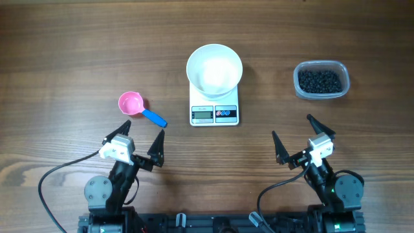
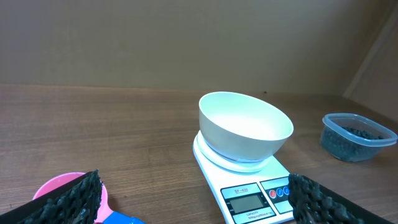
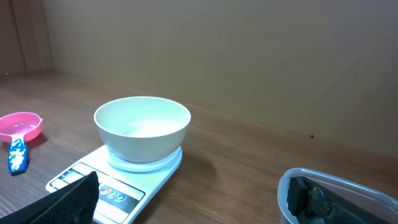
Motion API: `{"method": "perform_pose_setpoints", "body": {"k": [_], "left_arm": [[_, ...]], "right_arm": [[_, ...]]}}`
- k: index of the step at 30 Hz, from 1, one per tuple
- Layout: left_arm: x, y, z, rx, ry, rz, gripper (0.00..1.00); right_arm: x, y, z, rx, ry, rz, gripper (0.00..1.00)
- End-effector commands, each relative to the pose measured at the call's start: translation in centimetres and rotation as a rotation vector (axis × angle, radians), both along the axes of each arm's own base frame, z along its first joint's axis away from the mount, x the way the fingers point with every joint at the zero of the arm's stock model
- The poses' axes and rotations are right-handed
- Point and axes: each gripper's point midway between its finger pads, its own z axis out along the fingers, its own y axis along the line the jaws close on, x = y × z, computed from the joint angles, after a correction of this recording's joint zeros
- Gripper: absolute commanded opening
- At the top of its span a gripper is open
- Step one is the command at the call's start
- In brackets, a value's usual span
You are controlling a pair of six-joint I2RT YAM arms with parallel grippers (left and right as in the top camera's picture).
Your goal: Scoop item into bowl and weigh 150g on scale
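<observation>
The white bowl (image 1: 214, 66) stands empty on the small white scale (image 1: 214, 114) at the table's middle. The item, many tiny black beads (image 1: 319, 80), fills a clear plastic tub (image 1: 321, 94) to the right of the scale. A pink scoop (image 1: 131, 103) with a blue handle lies left of the scale. My left gripper (image 1: 138, 137) is open just in front of the scoop, holding nothing. My right gripper (image 1: 294, 133) is open in front of the tub, also holding nothing. The left wrist view shows the bowl (image 2: 245, 124), the scale (image 2: 249, 194) and the scoop (image 2: 59, 185) ahead.
Both arm bases sit at the table's near edge with black cables (image 1: 48, 184) trailing beside them. In the right wrist view the bowl (image 3: 142, 127) is ahead to the left and the tub's rim (image 3: 348, 180) is close at lower right. A plain wall backs the table.
</observation>
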Motion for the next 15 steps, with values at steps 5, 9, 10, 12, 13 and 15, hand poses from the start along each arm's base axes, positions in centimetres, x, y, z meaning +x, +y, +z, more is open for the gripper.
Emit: {"method": "perform_pose_setpoints", "body": {"k": [5, 9, 10, 12, 13, 15], "left_arm": [[0.25, 0.66, 0.10, 0.057, -0.035, 0.041, 1.00], [0.24, 0.67, -0.19, 0.058, -0.023, 0.041, 1.00], [0.28, 0.81, -0.19, 0.058, -0.023, 0.049, 1.00], [0.33, 0.96, -0.20, 0.058, -0.022, 0.059, 1.00], [0.33, 0.96, -0.20, 0.059, -0.022, 0.059, 1.00], [0.33, 0.90, 0.49, 0.057, -0.051, 0.056, 1.00]], "right_arm": [[0.03, -0.19, 0.20, -0.004, -0.014, -0.010, 1.00], [0.02, -0.18, 0.20, -0.005, -0.014, -0.010, 1.00], [0.02, -0.18, 0.20, -0.004, -0.014, -0.010, 1.00], [0.02, -0.18, 0.20, -0.005, -0.014, -0.010, 1.00], [0.03, -0.19, 0.20, -0.004, -0.014, -0.010, 1.00], [0.03, -0.19, 0.20, -0.004, -0.014, -0.010, 1.00]]}}
